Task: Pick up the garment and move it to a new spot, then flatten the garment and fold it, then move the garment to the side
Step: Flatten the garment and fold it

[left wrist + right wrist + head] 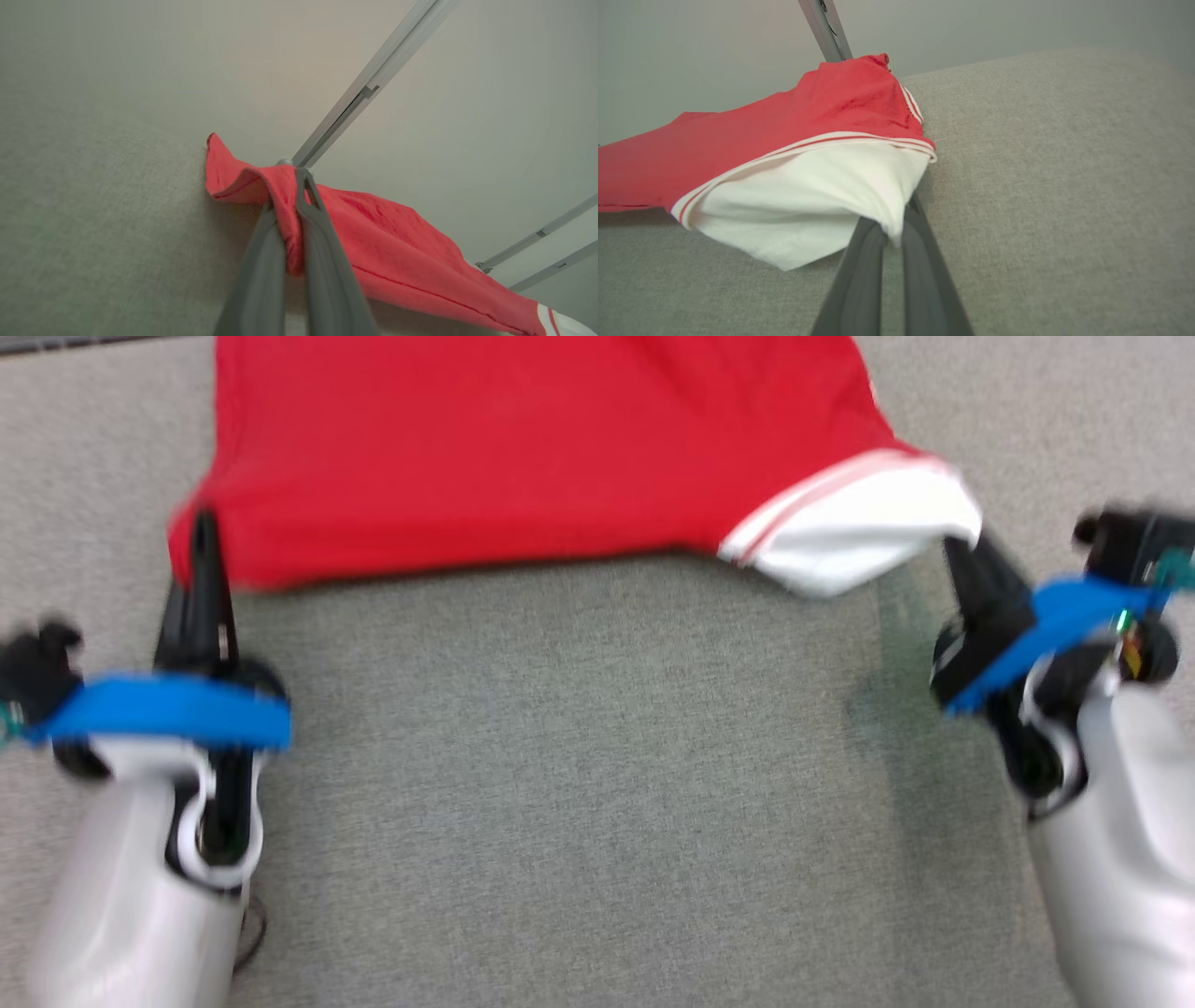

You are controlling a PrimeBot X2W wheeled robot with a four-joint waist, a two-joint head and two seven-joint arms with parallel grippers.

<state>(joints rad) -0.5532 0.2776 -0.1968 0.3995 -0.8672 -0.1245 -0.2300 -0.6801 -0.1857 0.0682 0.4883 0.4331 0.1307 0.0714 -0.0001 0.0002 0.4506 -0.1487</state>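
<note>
The garment [523, 457] is a red shirt with a white, red-striped sleeve, stretched across the far part of the grey fabric surface. My left gripper [201, 537] is shut on its near left corner; the left wrist view has red cloth [373, 242] pinched between the two fingers [322, 252]. My right gripper [962, 551] is shut on the white sleeve [859, 537] at the garment's near right end. From the right wrist, the white sleeve [812, 200] drapes over the fingertips and hides them. The near edge hangs a little above the surface between both grippers.
The grey fabric surface [579, 756] spreads wide in front of the garment. A pale wall with metal rails [373, 79] rises behind it, and one rail [826, 28] stands past the garment's far end.
</note>
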